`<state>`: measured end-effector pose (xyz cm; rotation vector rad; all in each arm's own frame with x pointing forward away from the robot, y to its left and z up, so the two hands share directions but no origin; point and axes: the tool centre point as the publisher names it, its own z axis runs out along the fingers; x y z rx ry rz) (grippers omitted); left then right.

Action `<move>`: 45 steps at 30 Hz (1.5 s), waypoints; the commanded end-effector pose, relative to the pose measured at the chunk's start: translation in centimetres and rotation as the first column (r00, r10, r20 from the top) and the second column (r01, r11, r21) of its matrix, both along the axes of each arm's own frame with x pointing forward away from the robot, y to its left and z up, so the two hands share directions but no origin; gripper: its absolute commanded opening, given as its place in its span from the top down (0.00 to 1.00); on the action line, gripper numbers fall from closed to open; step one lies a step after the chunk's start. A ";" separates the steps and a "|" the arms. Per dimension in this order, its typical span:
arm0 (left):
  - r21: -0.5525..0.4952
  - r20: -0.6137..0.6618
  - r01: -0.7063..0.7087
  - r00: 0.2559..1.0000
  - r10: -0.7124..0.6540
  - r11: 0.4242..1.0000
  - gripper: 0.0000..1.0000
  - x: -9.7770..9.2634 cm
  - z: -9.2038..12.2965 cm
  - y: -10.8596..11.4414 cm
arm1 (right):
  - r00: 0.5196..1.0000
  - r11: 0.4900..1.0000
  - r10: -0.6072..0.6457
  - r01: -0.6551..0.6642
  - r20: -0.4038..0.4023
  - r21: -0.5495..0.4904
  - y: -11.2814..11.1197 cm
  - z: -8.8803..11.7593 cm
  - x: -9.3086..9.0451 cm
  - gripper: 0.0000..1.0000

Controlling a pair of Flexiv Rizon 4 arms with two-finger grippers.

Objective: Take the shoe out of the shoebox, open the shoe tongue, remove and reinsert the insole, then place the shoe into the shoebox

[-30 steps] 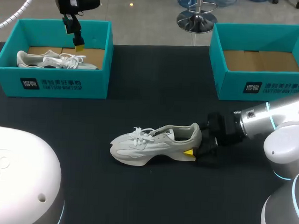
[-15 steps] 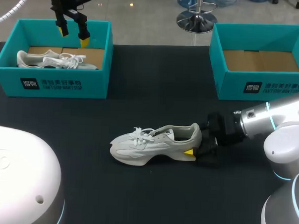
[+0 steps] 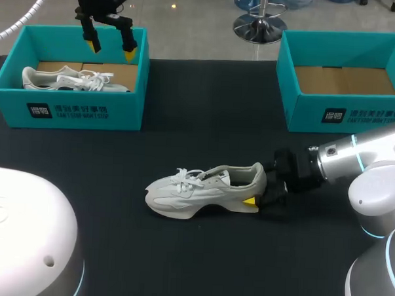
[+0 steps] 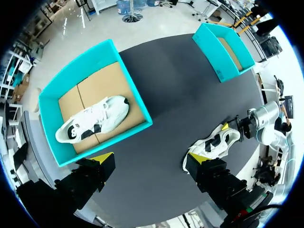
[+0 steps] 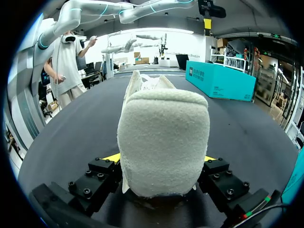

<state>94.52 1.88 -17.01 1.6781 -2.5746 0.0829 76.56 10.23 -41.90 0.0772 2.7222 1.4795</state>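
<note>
A white shoe (image 3: 205, 191) stands on its sole on the black table, toe pointing left. My right gripper (image 3: 260, 189) is shut on its heel; in the right wrist view the heel (image 5: 164, 137) fills the gap between the gripper's (image 5: 161, 159) two fingers. High above the left teal shoebox (image 3: 68, 109) hangs my left gripper (image 3: 111, 48), open and holding nothing. The left wrist view looks down past the gripper's (image 4: 149, 159) spread fingers onto that box (image 4: 137, 90) and the shoe on the table (image 4: 213, 142).
A second white shoe (image 3: 76, 80) lies inside the left shoebox on its cardboard floor. Another teal shoebox (image 3: 343, 115) with nothing in it stands at the back right. Bare black table lies between the boxes and in front of the shoe.
My left gripper has turned about its axis above the left box and shifted a little to the right. The right gripper and the shoe have stayed put.
</note>
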 end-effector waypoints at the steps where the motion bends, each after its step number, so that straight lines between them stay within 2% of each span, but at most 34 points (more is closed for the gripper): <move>1: -0.005 0.067 -0.074 0.995 0.074 0.997 0.00 -1.8 -0.3 -1.3 | 1.000 1.000 -0.001 0.001 0.000 -0.004 0.3 -0.1 -0.1 1.00; 11: -0.046 -0.030 -0.096 0.995 0.095 0.994 0.00 -5.2 -1.2 -5.6 | 1.000 1.000 -0.001 0.001 0.000 -0.004 0.3 -0.1 -0.1 1.00; 16: -0.089 -0.075 -0.128 0.990 0.121 0.988 0.00 -6.0 -1.9 -6.7 | 1.000 1.000 -0.001 0.001 0.000 -0.004 0.3 -0.1 -0.1 1.00; 20: -0.105 -0.130 -0.108 0.987 0.094 0.989 0.00 -7.5 -2.6 -7.7 | 1.000 1.000 -0.001 0.001 0.000 -0.004 0.3 -0.1 -0.1 1.00; 39: -0.105 -0.130 -0.108 0.987 0.094 0.989 0.00 -7.5 -2.6 -7.7 | 1.000 1.000 -0.001 0.001 0.000 -0.004 0.3 -0.1 -0.1 1.00; 41: -0.046 -0.097 -0.168 0.982 0.163 0.985 0.00 -8.4 -2.9 -8.8 | 1.000 1.000 -0.001 0.001 0.000 -0.004 0.3 -0.1 -0.1 1.00; 45: -0.041 -0.076 -0.193 0.979 0.189 0.980 0.00 -10.3 -3.0 -10.7 | 1.000 1.000 -0.001 0.001 0.000 -0.004 0.3 -0.1 -0.1 1.00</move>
